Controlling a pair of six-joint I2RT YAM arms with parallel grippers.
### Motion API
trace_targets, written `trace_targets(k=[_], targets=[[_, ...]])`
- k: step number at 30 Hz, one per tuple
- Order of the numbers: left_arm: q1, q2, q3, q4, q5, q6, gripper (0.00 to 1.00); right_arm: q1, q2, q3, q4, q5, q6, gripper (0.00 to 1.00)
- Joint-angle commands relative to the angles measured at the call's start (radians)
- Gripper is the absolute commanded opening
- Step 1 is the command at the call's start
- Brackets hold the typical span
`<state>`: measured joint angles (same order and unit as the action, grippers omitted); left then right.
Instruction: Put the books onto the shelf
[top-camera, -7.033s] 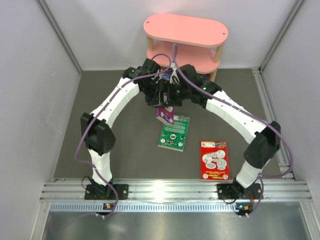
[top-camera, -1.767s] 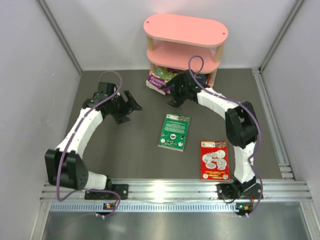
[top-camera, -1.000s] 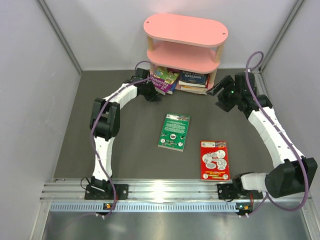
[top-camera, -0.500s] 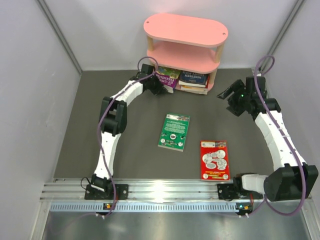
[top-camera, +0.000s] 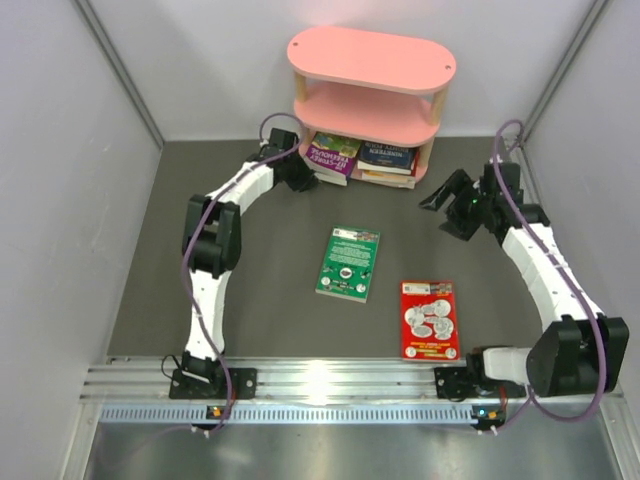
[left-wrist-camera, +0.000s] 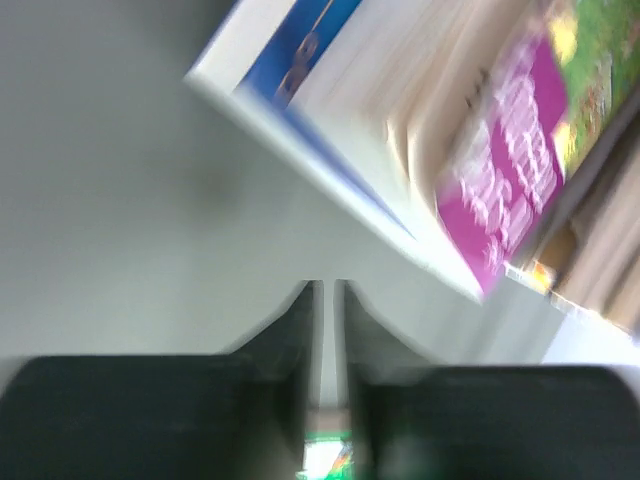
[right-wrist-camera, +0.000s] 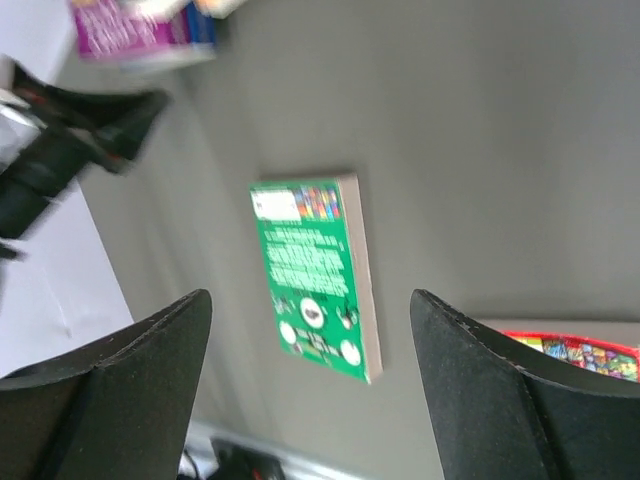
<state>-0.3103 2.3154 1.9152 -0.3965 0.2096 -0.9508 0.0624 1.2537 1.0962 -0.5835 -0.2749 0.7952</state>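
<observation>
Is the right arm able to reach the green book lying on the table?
Probably yes. The right gripper is open and empty, and its camera looks right at the green book. The book lies flat with nothing on it, and the left gripper is off by the shelf.

Overhead overview, close wrist views, books (top-camera: 348, 263) shared

green book (top-camera: 348, 263), red book (top-camera: 429, 319) on central floor (top-camera: 270, 300)

Pale grey walls (top-camera: 70, 200), dark matte tabletop (top-camera: 270, 300), aluminium rail (top-camera: 330, 378) along the near edge
</observation>
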Motion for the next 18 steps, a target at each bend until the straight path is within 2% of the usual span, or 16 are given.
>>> trace_targets(k=[1,3,4,7,8,11,14,18], targets=[[0.017,-0.238,-0.086,0.045,-0.042,0.078,0.28,0.046,0.079,-0.065,0.079,-0.173,-0.045,0.8],[0.017,-0.316,-0.186,0.002,-0.013,0.121,0.4,0.08,0.113,-0.105,0.088,-0.187,-0.057,0.82],[0.017,-0.342,-0.229,-0.005,0.005,0.139,0.48,0.117,0.133,-0.12,0.117,-0.181,-0.057,0.83],[0.01,-0.456,-0.43,-0.007,0.068,0.171,0.64,0.171,0.171,-0.189,0.222,-0.187,-0.03,0.84],[0.008,-0.502,-0.521,-0.007,0.085,0.179,0.76,0.177,0.19,-0.199,0.238,-0.187,-0.024,0.84],[-0.024,-0.574,-0.683,0.013,0.157,0.211,0.98,0.198,0.256,-0.234,0.313,-0.193,-0.005,0.84],[-0.056,-0.594,-0.784,0.047,0.209,0.224,0.98,0.215,0.326,-0.254,0.379,-0.187,0.012,0.84],[-0.133,-0.553,-0.84,0.058,0.231,0.228,0.98,0.258,0.4,-0.249,0.442,-0.175,0.041,0.84]])
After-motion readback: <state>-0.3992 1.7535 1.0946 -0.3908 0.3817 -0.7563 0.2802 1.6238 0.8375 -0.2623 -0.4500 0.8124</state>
